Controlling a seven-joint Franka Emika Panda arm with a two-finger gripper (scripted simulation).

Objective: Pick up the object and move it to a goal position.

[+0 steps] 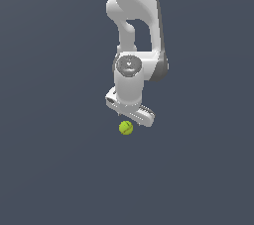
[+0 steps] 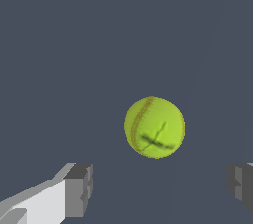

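Observation:
The object, a small yellow-green ball (image 1: 126, 128) with a thin dark seam, lies on the flat dark grey surface. In the exterior view it shows just below the white gripper (image 1: 130, 115), whose fingers are hidden behind the hand. In the wrist view the ball (image 2: 154, 127) sits ahead of the gripper (image 2: 160, 188), between the lines of the two grey fingertips (image 2: 79, 188), roughly midway. The jaws stand wide apart, much wider than the ball, and hold nothing. Neither finger touches the ball.
The white arm (image 1: 135, 30) comes down from the top of the exterior view above the ball. A plain dark grey surface (image 1: 59, 169) lies all around. No goal marker shows.

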